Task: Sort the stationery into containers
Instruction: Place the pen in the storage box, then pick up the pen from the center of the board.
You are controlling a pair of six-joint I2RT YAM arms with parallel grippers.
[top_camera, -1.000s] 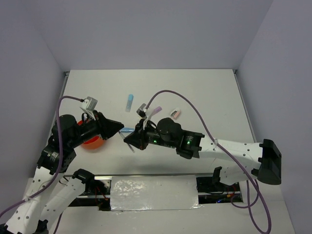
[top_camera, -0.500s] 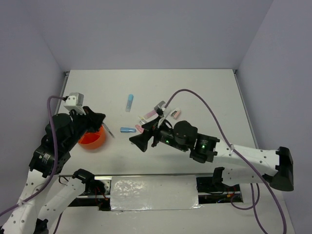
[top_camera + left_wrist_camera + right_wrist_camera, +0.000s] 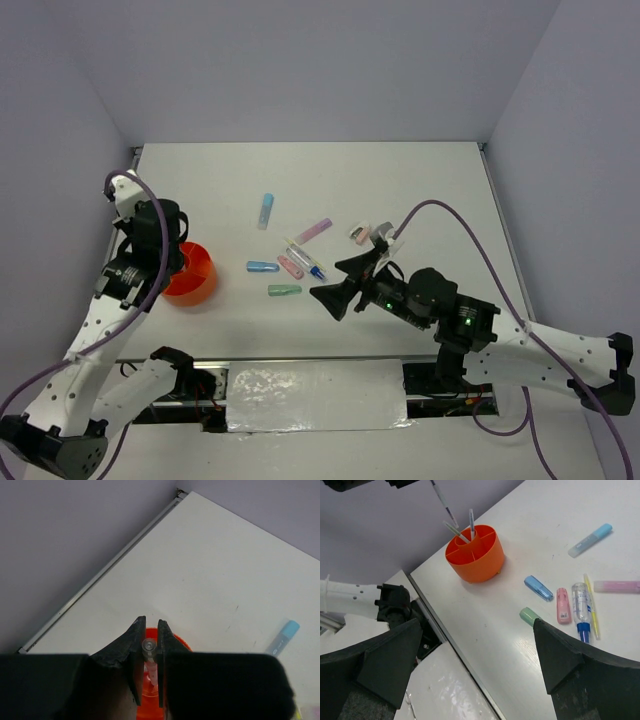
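The orange cup (image 3: 196, 274) stands at the left, with two thin pens (image 3: 471, 524) leaning in its compartments (image 3: 475, 554). My left gripper (image 3: 150, 629) hangs straight above it, shut on a thin grey pen (image 3: 149, 647) that points down at the cup (image 3: 175, 642). That pen (image 3: 443, 501) also shows in the right wrist view. Loose on the table lie a blue capsule (image 3: 262, 266), a pink capsule (image 3: 290, 266), a green capsule (image 3: 284, 290) and a clear blue-tipped pen (image 3: 306, 259). My right gripper (image 3: 335, 297) is open and holds nothing, just right of the green capsule (image 3: 529, 615).
A light blue highlighter (image 3: 265, 211), a pink highlighter (image 3: 313, 231) and a small pink-and-white piece (image 3: 360, 233) lie farther back. A thin yellow pen (image 3: 591, 605) rests beside the clear pen. The table's near edge (image 3: 450, 640) runs under my right gripper.
The two grippers were together mid-table. The right one opened and pulled back to the right. The left arm swung left with the pen to above the cup.
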